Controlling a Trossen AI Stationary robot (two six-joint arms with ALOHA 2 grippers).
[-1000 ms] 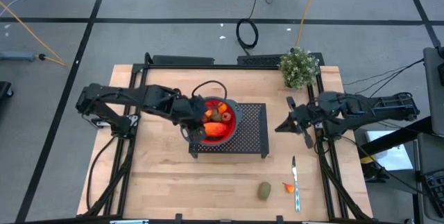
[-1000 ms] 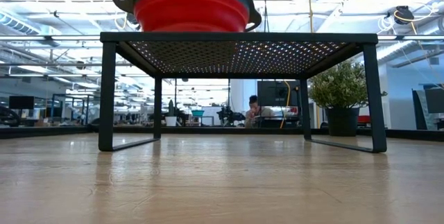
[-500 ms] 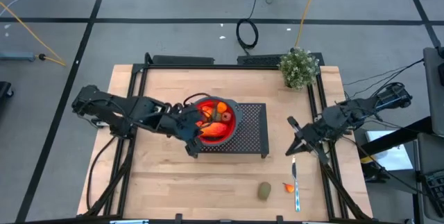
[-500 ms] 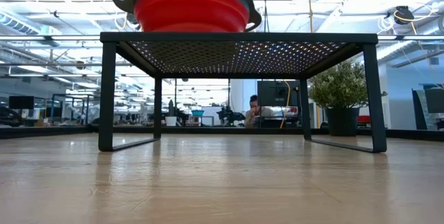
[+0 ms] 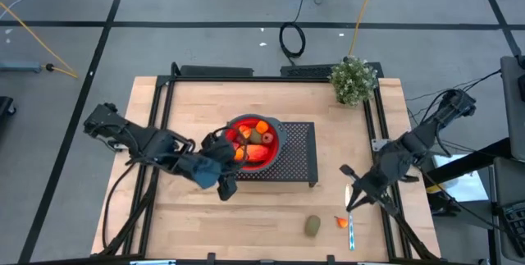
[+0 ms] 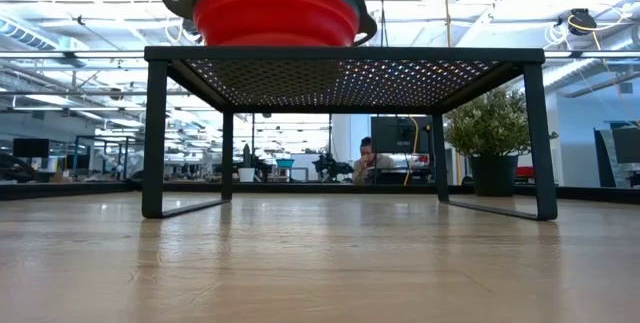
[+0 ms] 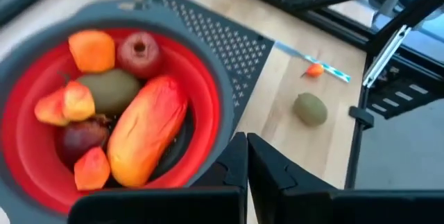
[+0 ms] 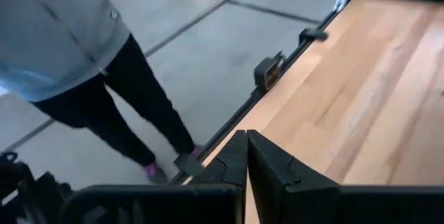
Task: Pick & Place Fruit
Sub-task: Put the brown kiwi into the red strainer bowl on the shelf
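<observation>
A red bowl with a grey rim stands on a black perforated rack. In the left wrist view the bowl holds the long orange piece, two dark red round ones, a brownish-green oval and orange bits. Another brownish-green oval and a tiny orange bit lie on the table near its near edge. My left gripper is shut, just off the rack's near left corner. My right gripper is shut, above the table's near right part.
A slim silver utensil with a light-blue handle lies right of the orange bit. A potted plant stands at the far right corner. A person's legs show on the floor beyond the table's edge. Bare wood lies left of the rack.
My left gripper has drawn back from over the bowl toward the table's near edge, past the rack's near left corner. My right gripper has swung from beside the rack's right side toward the near edge, closer to the utensil. The bowl and fruit have stayed put.
</observation>
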